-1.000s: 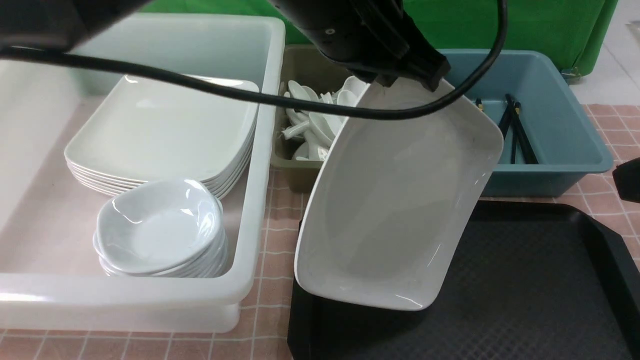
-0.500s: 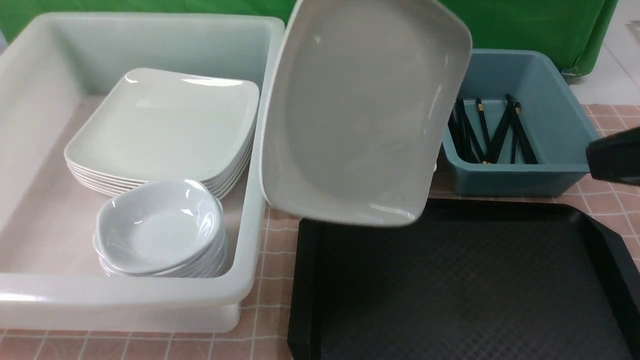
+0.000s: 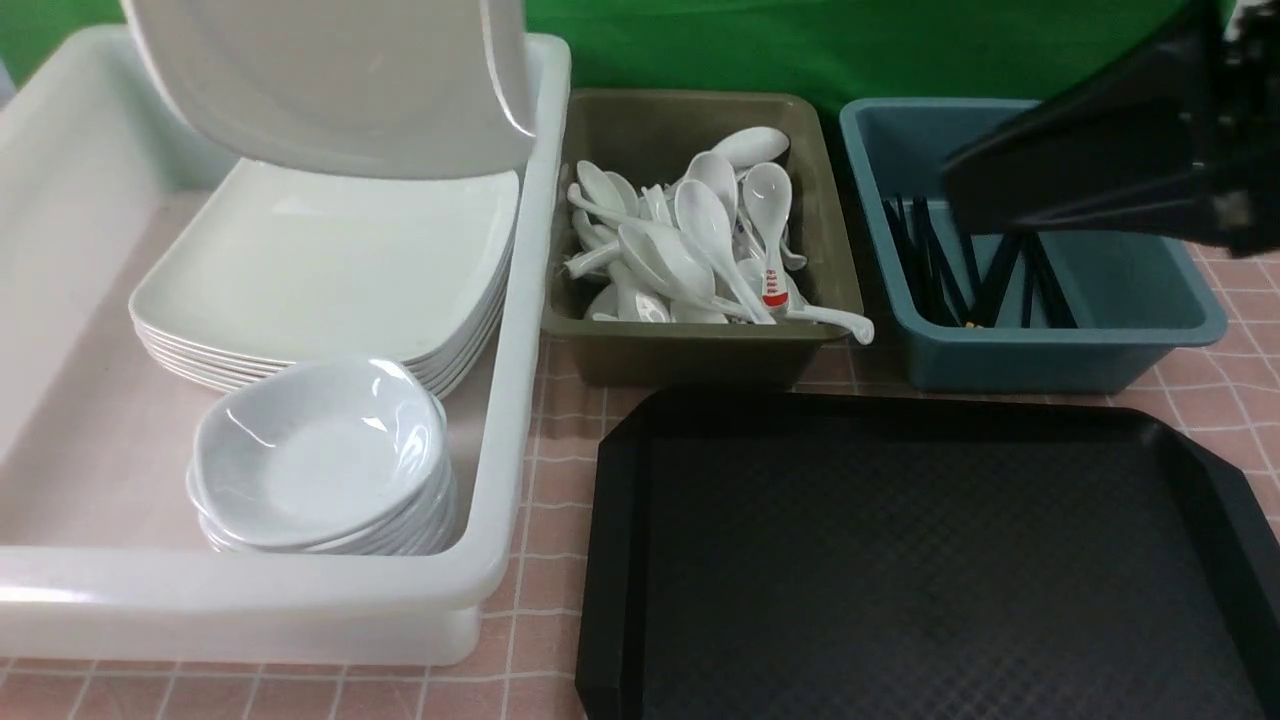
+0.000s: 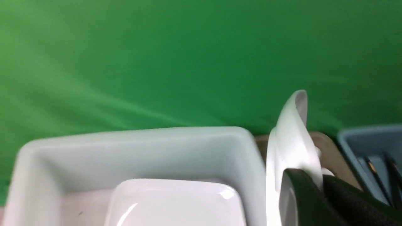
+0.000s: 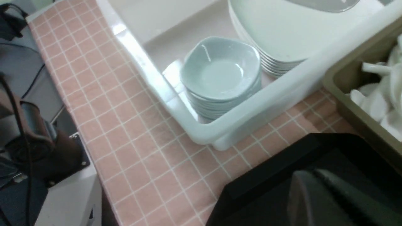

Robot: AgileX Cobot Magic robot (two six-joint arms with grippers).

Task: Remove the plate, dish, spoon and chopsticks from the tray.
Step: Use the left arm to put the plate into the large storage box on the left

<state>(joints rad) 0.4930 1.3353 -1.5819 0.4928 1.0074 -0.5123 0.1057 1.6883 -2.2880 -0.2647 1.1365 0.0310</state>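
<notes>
The large white plate point(image 3: 340, 80) hangs tilted at the top left, above the stack of plates in the white bin point(image 3: 520, 420). My left gripper point(image 4: 315, 180) is shut on the plate's rim point(image 4: 292, 135); the front view does not show this gripper. The black tray point(image 3: 900, 560) lies bare at the front right. My right gripper point(image 3: 960, 200) hovers shut and empty high over the blue-grey bin, and its dark fingertips point(image 5: 301, 182) show above the tray's corner point(image 5: 270, 163). Small dishes point(image 3: 320, 450) are stacked in the white bin. Black chopsticks point(image 3: 1000, 280) lie in the blue-grey bin.
Several stacked white plates point(image 3: 320, 270) fill the back of the white bin. An olive bin point(image 3: 700, 350) behind the tray holds several white spoons point(image 3: 700, 230), one with red markings. The blue-grey bin point(image 3: 1050, 350) stands to its right. A pink checked cloth covers the table.
The left arm has carried the plate up and to the left, from over the tray to above the white bin. The right gripper has risen into the upper right.
</notes>
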